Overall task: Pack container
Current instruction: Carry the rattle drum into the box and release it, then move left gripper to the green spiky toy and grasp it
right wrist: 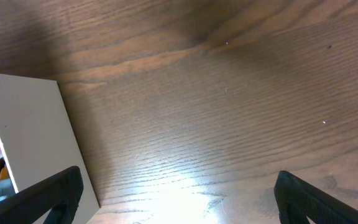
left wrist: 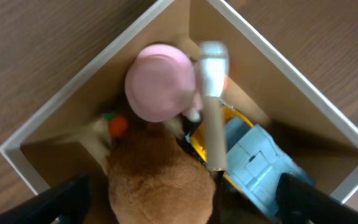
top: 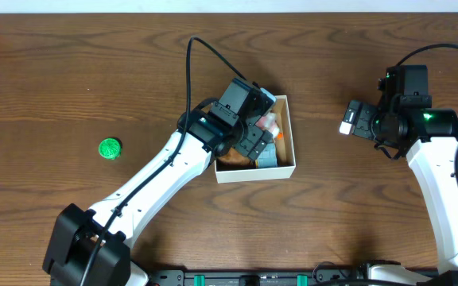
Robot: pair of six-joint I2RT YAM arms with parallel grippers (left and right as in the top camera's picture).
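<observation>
The container is a white box with a tan inside, at the table's middle. In the left wrist view its rim frames a pink round toy, a brown plush, a blue toy truck, a pale grey stick-shaped toy and a small orange piece. My left gripper hovers over the box, open, its fingers wide to either side of the brown plush. My right gripper is open and empty over bare table right of the box, whose outer wall shows at the left.
A small green round object lies on the table far left of the box. The wooden table spreads out all around. The left arm reaches in from the bottom left, the right arm from the bottom right.
</observation>
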